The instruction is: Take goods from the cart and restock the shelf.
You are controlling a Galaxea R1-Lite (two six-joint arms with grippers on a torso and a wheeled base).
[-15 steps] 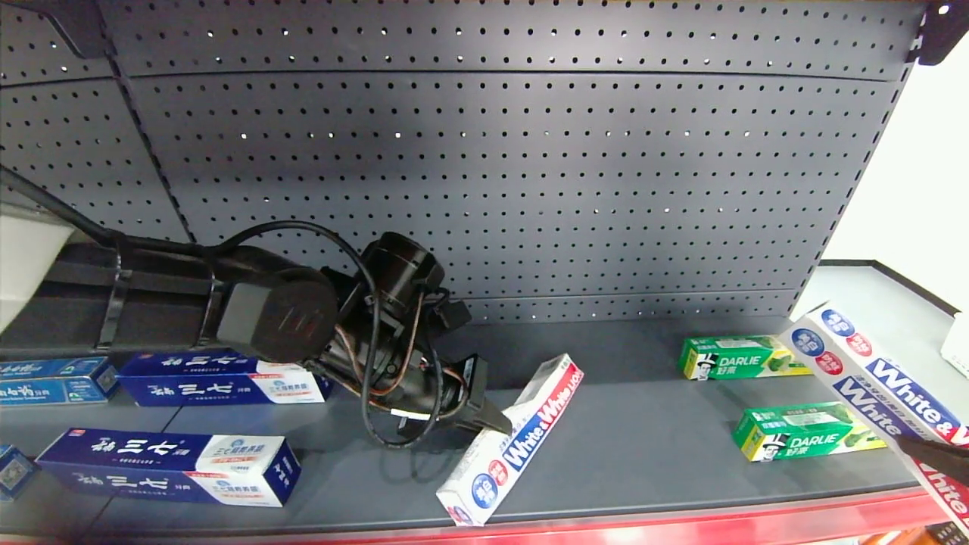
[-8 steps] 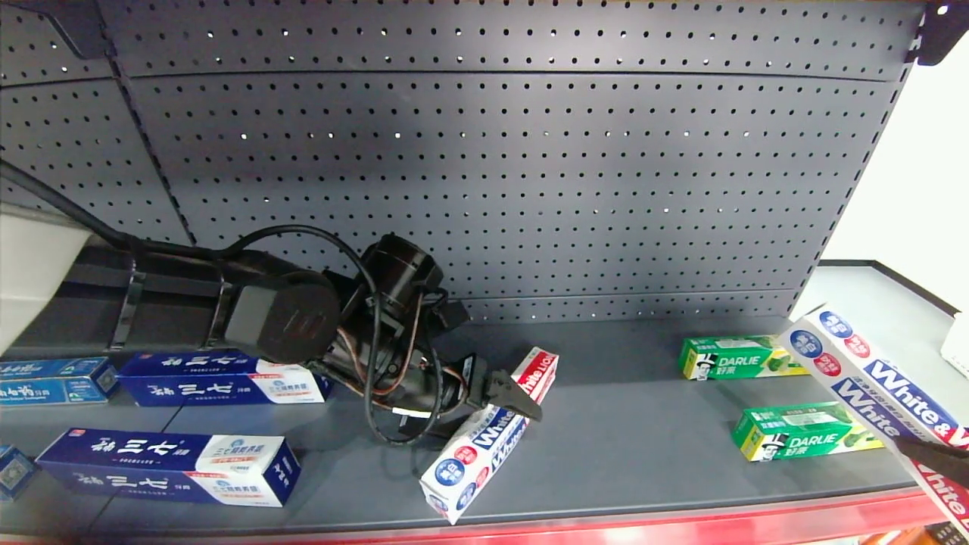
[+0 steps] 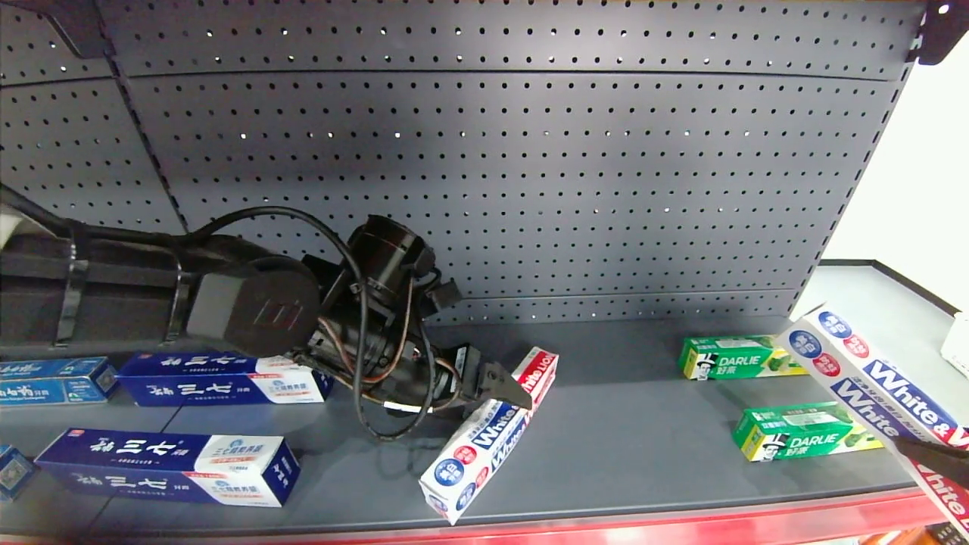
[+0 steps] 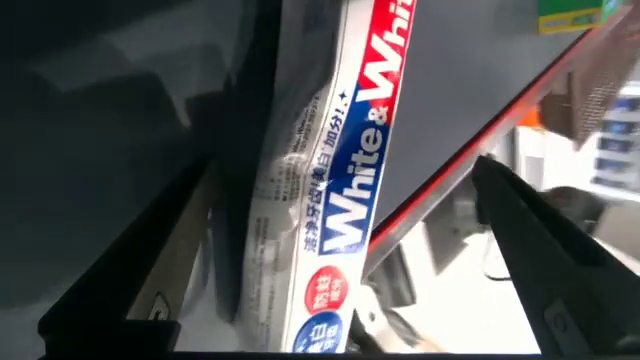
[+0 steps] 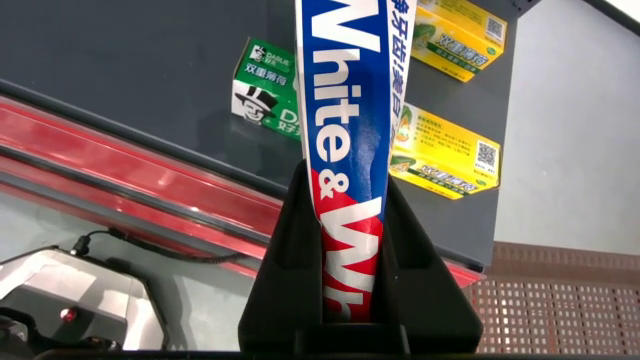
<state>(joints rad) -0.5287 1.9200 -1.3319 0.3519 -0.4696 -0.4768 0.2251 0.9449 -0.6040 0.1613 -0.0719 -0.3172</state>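
White toothpaste box [image 3: 473, 454] between parted jaws of left gripper [image 3: 515, 393]

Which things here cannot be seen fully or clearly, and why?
Head view: the right gripper and the held white-and-blue cardboard toothpaste box are cut off at the lower right corner.
Head view: the small blue box is cut by the left edge.
Left wrist view: blur hides whether the left gripper touches the lying white toothpaste box.

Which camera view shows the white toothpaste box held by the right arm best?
The head view: most of the held white box shows, slanting over the shelf. The right wrist view shows one end clamped between the jaws of the right gripper.
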